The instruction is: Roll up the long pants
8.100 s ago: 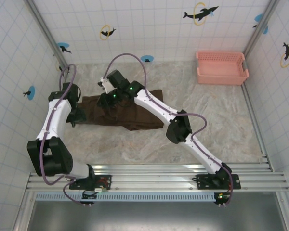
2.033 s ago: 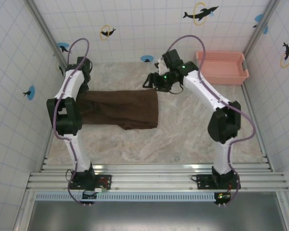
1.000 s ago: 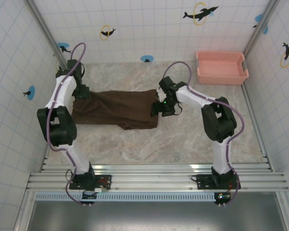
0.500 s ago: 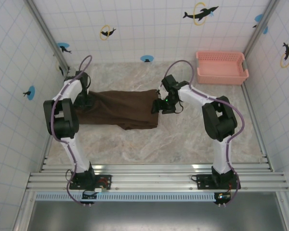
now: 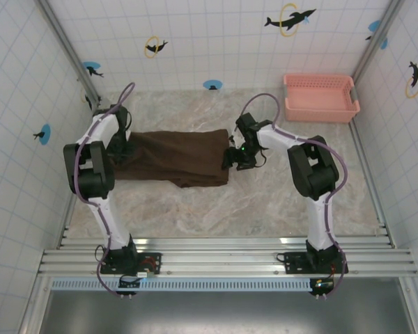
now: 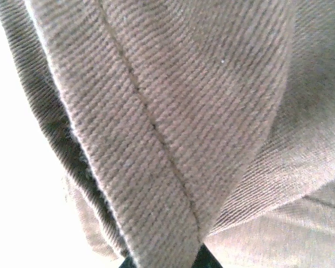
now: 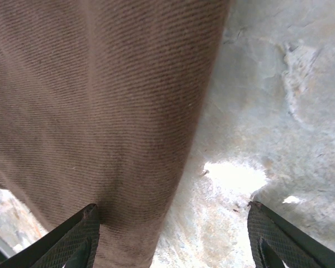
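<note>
Brown pants (image 5: 174, 156); right tool (image 5: 230, 159) splayed at edge.

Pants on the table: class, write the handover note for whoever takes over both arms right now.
Right gripper: open, jaws wide, low over the right edge of the brown pants, holding nothing.
Left gripper: at the pants' left end. Cloth is close up in its wrist view, the jaws shut on it.
Pants: spread out lengthwise on the table.
Done: pants laid out.
Left: all the rolling; no roll started.
</note>
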